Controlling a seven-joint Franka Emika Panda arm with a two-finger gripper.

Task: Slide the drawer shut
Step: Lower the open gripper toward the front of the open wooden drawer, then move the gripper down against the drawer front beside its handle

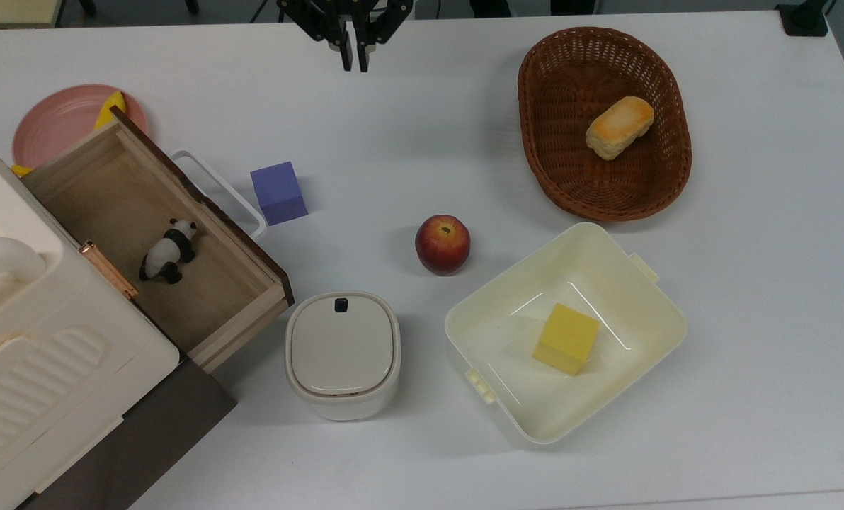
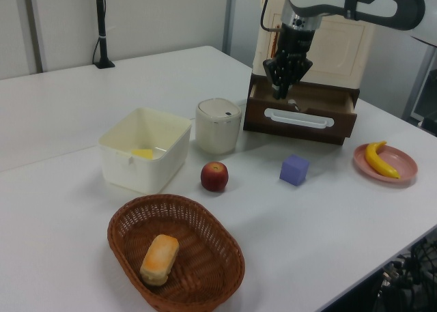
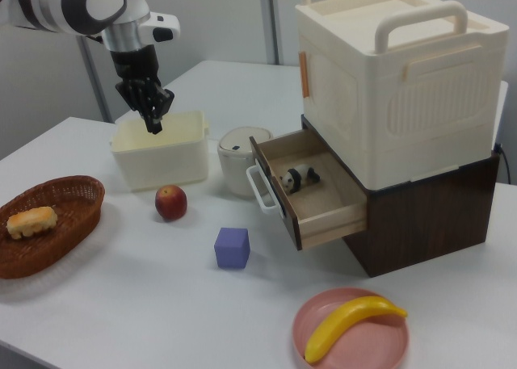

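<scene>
The drawer [image 1: 110, 191] [image 2: 321, 100] [image 3: 323, 195] stands pulled out of the dark brown cabinet, with a light-wood inside, a dark front panel and a white loop handle [image 1: 217, 188] [image 2: 299, 118] [image 3: 257, 190]. A small panda figure [image 1: 167, 250] [image 3: 297, 176] lies inside it. My gripper [image 1: 353, 60] [image 2: 280, 92] [image 3: 152, 127] hangs high above the table, far from the drawer front, its fingers shut together on nothing.
A purple cube [image 1: 278, 192] sits just in front of the handle. A white lidded container [image 1: 342, 354], an apple [image 1: 442, 244], a cream tub [image 1: 627, 283] holding a yellow block, a wicker basket [image 1: 542, 156] with bread, and a pink plate [image 3: 323, 320] with a banana share the table.
</scene>
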